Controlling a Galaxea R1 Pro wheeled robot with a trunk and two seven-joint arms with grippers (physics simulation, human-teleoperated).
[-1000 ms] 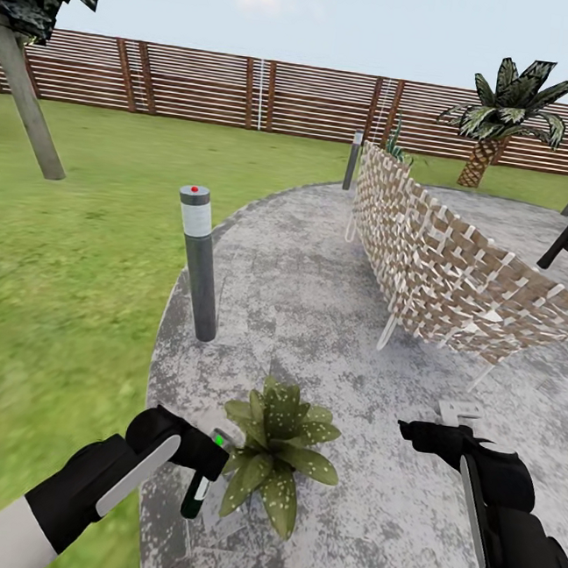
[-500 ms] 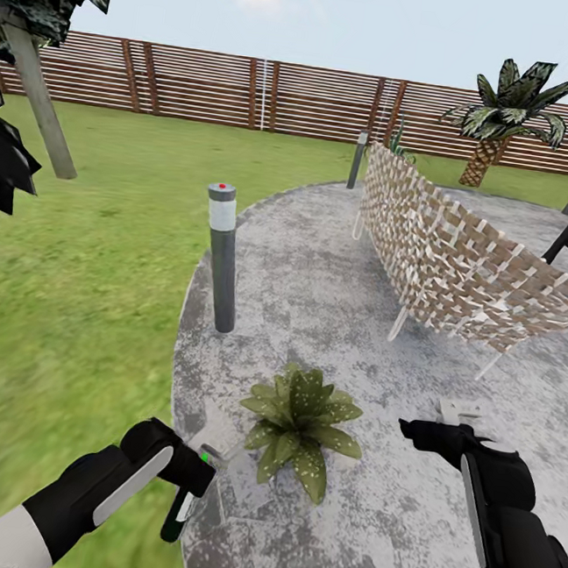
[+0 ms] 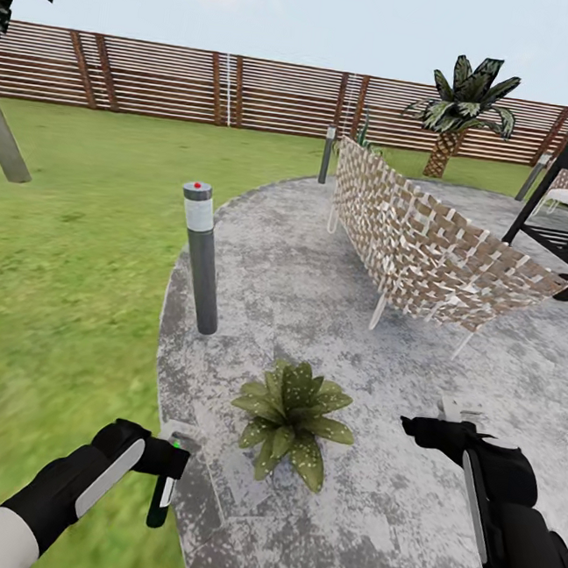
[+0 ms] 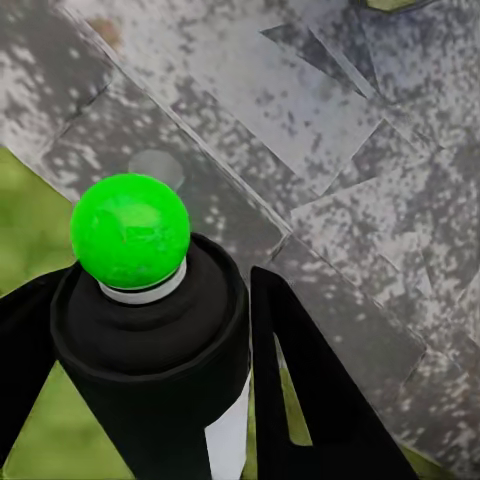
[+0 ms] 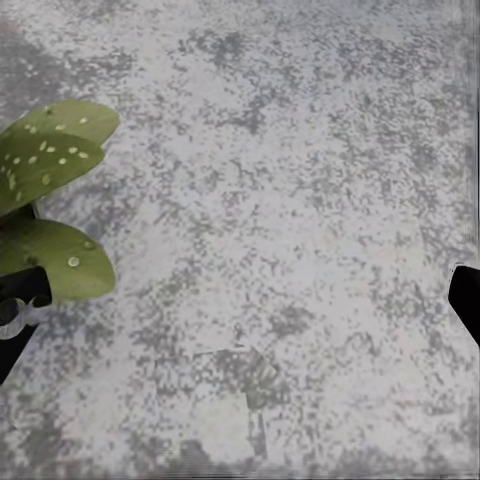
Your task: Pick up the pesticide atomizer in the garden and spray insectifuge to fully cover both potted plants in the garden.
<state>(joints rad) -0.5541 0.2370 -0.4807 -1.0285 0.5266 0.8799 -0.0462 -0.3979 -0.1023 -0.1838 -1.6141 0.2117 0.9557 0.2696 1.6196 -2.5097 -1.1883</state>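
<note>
The left gripper (image 3: 162,462) is clamped around the pesticide atomizer (image 3: 159,501), hanging nozzle-up over the patio (image 3: 321,271) edge. The right gripper (image 3: 426,428) is open, empty. No spray is visible; next, aim nearer the potted plant (image 3: 294,413).

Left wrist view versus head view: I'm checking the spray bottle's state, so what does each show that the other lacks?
The left wrist view alone gives a close look down on the pesticide atomizer: a bright green ball tip on a white collar atop its dark body, between the left pincer's black fingers. The head view alone gives the setting: the speckled potted plant on the patio to the bottle's right, the grey post, the woven bench, the fence, and the right pincer empty. Both show the atomizer gripped over the grey stone patio's edge, next to the grass.
</note>
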